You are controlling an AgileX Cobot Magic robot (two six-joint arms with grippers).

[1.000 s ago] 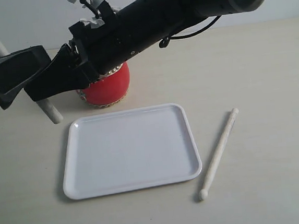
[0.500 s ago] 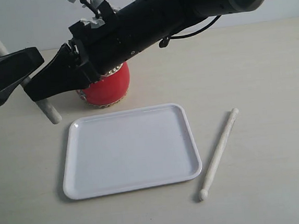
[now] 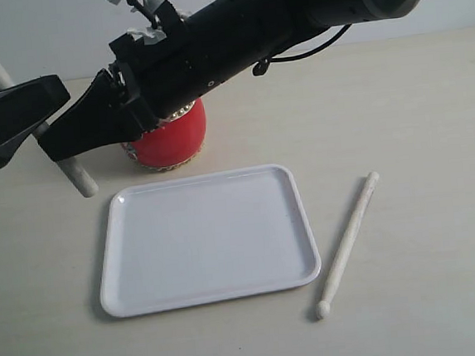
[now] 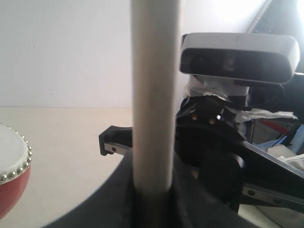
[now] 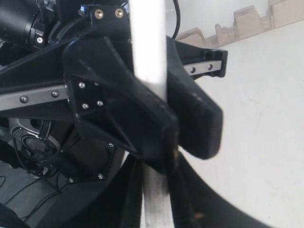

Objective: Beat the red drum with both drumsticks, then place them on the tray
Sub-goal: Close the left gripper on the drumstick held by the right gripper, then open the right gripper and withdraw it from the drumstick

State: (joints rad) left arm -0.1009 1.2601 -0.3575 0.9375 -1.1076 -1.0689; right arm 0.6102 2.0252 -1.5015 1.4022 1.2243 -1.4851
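Drumstick one stands steeply slanted just left of the red drum, and the left gripper has its fingers closed on it. The right gripper, reaching across the middle, seems clamped on this same stick a little lower down. Drumstick two lies flat on the table, just beside the right edge of the tray, with its long axis running from near to far and the bead end nearest. I judge that the right arm is on the better side for it, but it must first let go.
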